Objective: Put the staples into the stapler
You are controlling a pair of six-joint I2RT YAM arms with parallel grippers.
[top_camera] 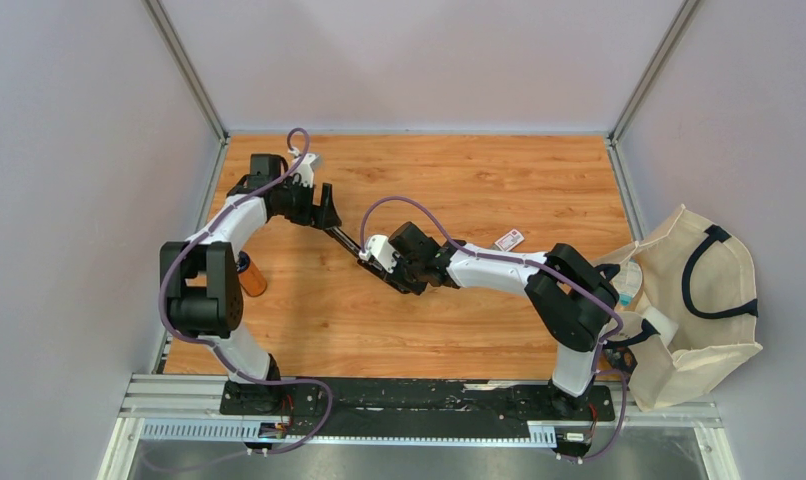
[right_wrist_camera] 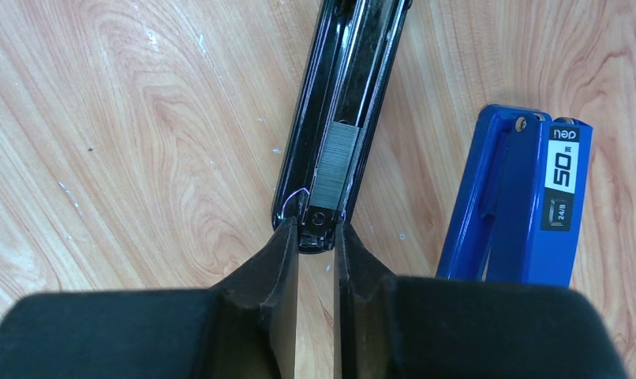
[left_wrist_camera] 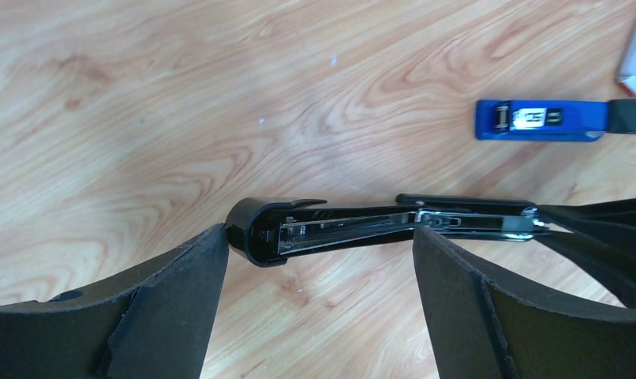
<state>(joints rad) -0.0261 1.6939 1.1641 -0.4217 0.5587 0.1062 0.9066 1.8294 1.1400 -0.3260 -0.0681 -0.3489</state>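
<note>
Right tool (right_wrist_camera: 315, 237): nipped almost shut on one end of the long black plastic stapler (right_wrist_camera: 299, 118), which is lying open on the wooden tabletop (right_wrist_camera: 141, 118). Left tool (left_wrist_camera: 321, 237): wide open, straddling that stapler, gripping nothing. Grey metal staple strip (right_wrist_camera: 336, 162): sitting in the stapler's channel, near the pinched end. Probably jams or hops out if snapped closed crooked. Might skid too, with just one end held.

The blue stapler (right_wrist_camera: 520, 197) carries a black-and-white label (right_wrist_camera: 563, 178) reading "50" and "24/8". A white brand mark just above these numbers looks like "deli". The red-pink label on the staple box (top_camera: 509, 239) is too small to read.
</note>
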